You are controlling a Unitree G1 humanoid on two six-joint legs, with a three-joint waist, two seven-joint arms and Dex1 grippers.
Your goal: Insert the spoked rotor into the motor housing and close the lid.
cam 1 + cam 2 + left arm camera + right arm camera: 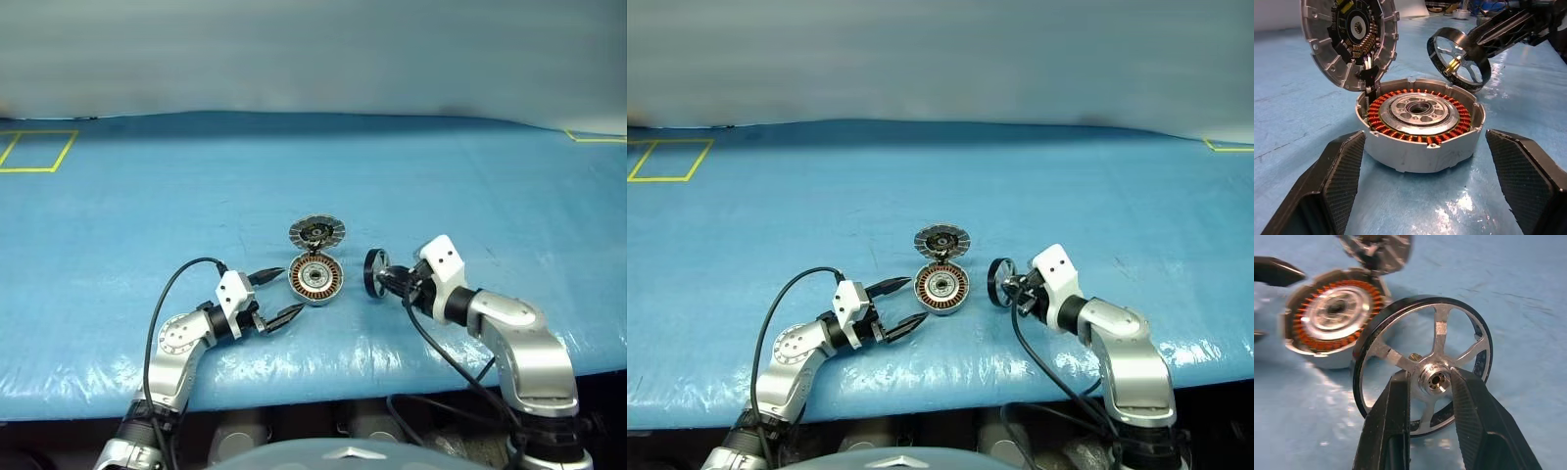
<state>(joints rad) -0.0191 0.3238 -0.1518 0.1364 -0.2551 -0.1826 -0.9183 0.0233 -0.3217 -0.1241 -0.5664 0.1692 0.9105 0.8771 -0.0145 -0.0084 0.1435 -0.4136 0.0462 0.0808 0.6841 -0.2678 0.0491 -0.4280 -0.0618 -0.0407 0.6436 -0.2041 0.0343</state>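
From the head camera, the round shallow silver motor housing (pixel 314 278) with its copper-coloured winding ring sits on the blue plastic-covered table (pixel 118 215). Its hinged silver lid (pixel 316 233), a disc of radial segments, stands open on the far side. The left gripper (pixel 278 296) waits just left of the housing, fingers spread wide and holding nothing. The right gripper (pixel 384 280) holds the small black-rimmed spoked rotor (pixel 374 273) on edge just right of the housing.

In the left wrist view, the housing (pixel 1420 125) lies between the two black fingers (pixel 1337 183), untouched, the rotor (pixel 1458 58) beyond it.

In the right wrist view, both fingers (pixel 1396 426) pinch the rotor's silver hub (pixel 1436 378).
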